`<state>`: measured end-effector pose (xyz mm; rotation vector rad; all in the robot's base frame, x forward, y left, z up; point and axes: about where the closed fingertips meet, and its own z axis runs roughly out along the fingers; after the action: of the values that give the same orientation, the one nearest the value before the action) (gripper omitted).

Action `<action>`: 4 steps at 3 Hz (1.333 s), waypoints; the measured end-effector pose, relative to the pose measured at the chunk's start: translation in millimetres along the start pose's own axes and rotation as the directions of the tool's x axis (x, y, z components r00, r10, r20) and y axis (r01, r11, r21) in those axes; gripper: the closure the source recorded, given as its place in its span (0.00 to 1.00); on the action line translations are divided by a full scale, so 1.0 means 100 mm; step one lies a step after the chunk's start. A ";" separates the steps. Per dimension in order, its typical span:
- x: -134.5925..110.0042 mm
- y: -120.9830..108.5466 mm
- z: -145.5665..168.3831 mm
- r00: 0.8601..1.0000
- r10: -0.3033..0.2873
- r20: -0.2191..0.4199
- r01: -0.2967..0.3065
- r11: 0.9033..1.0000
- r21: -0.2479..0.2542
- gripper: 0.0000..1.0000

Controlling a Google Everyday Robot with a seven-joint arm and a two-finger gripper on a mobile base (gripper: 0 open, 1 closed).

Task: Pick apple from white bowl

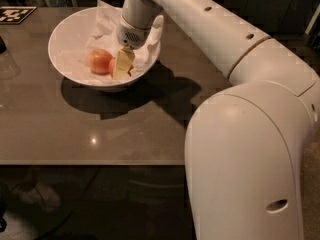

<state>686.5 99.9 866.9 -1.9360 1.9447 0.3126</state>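
**Robot claw reaching into bowl holding two apples**

The apple (pixel 110 65), the deeper red of two, is lying near the middle of the single white bowl (pixel 56 54) in the upper left of the frame. It is showing only as slivers of red on either side of the gripper (pixel 121 72), which is hanging directly over it and hiding most of it. Whether the claw is open, closed or gripping the fruit cannot be told from this angle. A second, paler peach-orange apple (pixel 99 60) is sitting in plain view just to the left, touching or nearly touching the first. Crumpled white paper (pixel 104 23) is lining the bowl and rising above its far rim. The one white arm (pixel 210 19) is stretching in from the right, and its bulky shoulder housing (pixel 250 159) is filling the lower right. The bowl is resting on a glossy brown table (pixel 125 129) and casting a dark shadow. A black-and-white patterned marker (pixel 12 14) is lying at the table's upper left corner.
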 end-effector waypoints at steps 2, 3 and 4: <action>0.06 -0.08 0.04 1.000 0.004 -0.005 -0.004 1.000 -0.001 0.00; 0.12 -0.13 0.12 1.000 0.009 -0.009 -0.009 1.000 -0.019 0.00; 0.14 -0.15 0.15 1.000 0.015 -0.005 -0.015 0.999 -0.030 0.02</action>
<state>703.0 92.6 849.1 -1.9437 1.9695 0.3438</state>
